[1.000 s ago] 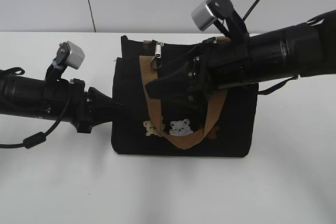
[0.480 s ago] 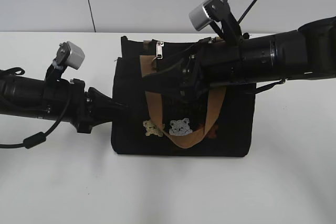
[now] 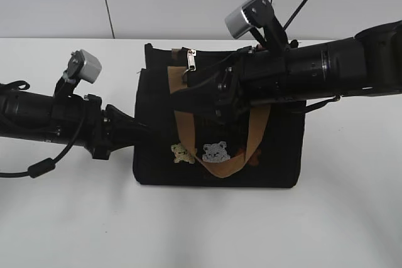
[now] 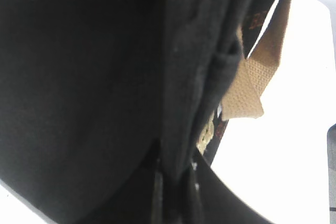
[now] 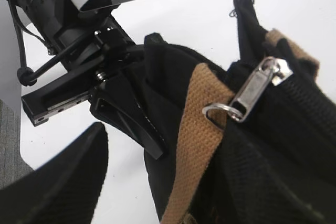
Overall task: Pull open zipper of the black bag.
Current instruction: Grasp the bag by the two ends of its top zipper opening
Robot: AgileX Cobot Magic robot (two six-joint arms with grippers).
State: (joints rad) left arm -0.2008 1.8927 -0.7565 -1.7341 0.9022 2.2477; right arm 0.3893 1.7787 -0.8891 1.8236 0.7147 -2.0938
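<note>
The black bag (image 3: 220, 123) lies flat on the white desk (image 3: 201, 224), about mid-scene. The left end effector (image 3: 141, 128) is clamped on the fabric of the bag's left edge; the wrist view shows its closed tips pinching a fold. The right end effector (image 3: 188, 95) hovers with its jaws spread wide over the bag's front, just right of and a little nearer than the zipper (image 3: 191, 61), holding nothing. The silver pull lies at the far top edge, towards the left end, its ring resting against a tan strap (image 5: 197, 129). Small bear pictures (image 3: 215, 151) show low on the front.
</note>
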